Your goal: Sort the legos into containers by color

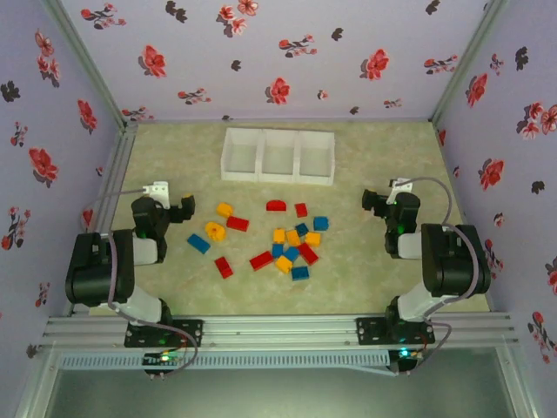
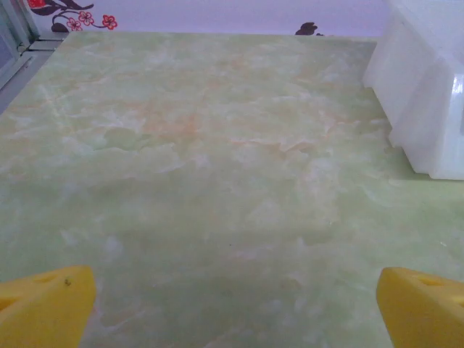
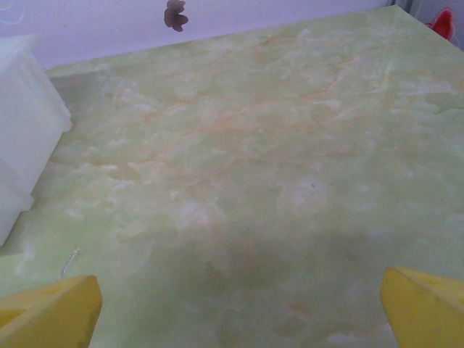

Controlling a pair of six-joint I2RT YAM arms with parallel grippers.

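The worktop [image 1: 365, 287] carried everything, and most of its marbled green surface was bare. The containers [image 1: 278, 179] stood in a row close to the far edge, about halfway between the left and right edges. I think this place let either arm reach any of the three bins. All three looked empty to me, so I judged that the sorting was not yet begun.

The left gripper [image 1: 178, 209] hung toward the left edge and the right gripper [image 1: 372, 202] toward the right edge, each beside the pile and not over it. In both wrist views the yellow fingers [image 2: 43, 304] were spread wide with only bare worktop between them, so neither gripper held anything. I took this as a ready pose.

The legos [image 1: 278, 239] lay loose in the middle of the worktop, between the grippers and nearer to me than the containers. Colours were mixed together. A red arched brick [image 1: 275, 206] lay closest to the bins, apart from the others, and seemed an easy first pick
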